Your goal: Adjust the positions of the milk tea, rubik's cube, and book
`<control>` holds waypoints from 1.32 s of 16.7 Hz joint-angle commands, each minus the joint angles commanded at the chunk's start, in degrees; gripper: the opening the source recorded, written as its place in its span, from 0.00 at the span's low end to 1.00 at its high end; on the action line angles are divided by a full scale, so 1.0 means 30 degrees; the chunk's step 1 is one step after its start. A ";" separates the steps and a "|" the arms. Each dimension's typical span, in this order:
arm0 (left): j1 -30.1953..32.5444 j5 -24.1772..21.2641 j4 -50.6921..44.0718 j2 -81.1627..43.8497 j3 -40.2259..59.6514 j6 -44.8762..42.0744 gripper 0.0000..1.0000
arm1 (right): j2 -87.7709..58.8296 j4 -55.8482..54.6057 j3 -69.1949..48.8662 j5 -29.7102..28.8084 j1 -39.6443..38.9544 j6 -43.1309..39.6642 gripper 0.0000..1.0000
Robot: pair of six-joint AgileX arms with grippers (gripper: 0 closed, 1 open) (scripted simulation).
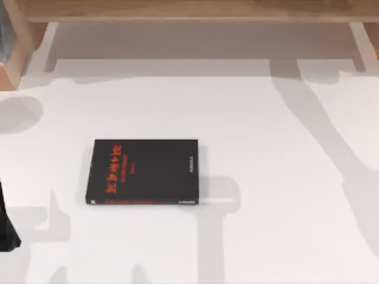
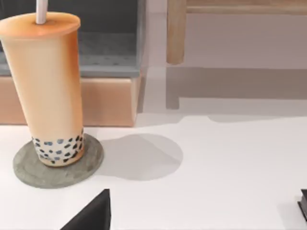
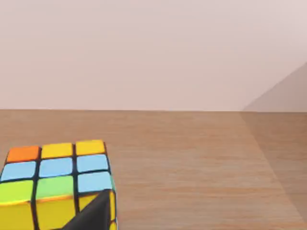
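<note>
Rubik's cube (image 3: 57, 184) beside right end effector (image 3: 93, 213)

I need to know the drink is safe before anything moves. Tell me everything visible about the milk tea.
In the left wrist view the milk tea is a tall, tapered, orange-tan cup with a flat lid, a white straw through it and dark pearls at the bottom. It stands slightly tilted in the picture on a round grey coaster on the white table, in front of a wooden-edged shelf. Nothing else touches it.
</note>
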State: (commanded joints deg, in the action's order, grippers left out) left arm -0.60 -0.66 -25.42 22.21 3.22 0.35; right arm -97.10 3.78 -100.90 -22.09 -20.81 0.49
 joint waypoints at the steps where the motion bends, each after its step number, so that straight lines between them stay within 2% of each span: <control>1: 0.0000 0.0000 0.0000 0.0000 0.0000 0.0000 1.00 | 0.1755 -0.0040 0.1910 0.0375 0.0375 -0.0019 1.00; 9: 0.0000 0.0000 0.0000 0.0000 0.0000 0.0000 1.00 | 1.8051 -0.0214 1.9610 0.3868 0.3726 -0.0237 1.00; 13: 0.0000 0.0000 0.0000 0.0000 0.0000 0.0000 1.00 | 2.5637 -0.0485 2.7164 0.5567 0.5296 -0.0277 1.00; 17: 0.0000 0.0000 0.0000 0.0000 0.0000 0.0000 1.00 | 3.0599 -0.0961 3.1953 0.6843 0.6465 -0.0221 1.00; 22: 0.0000 0.0000 0.0000 0.0000 0.0000 0.0000 1.00 | 3.2368 -0.1258 3.3632 0.7363 0.6938 -0.0165 1.00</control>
State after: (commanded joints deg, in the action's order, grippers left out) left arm -0.60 -0.66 -25.42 22.21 3.22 0.35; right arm 0.00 0.00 0.00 0.00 0.00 0.00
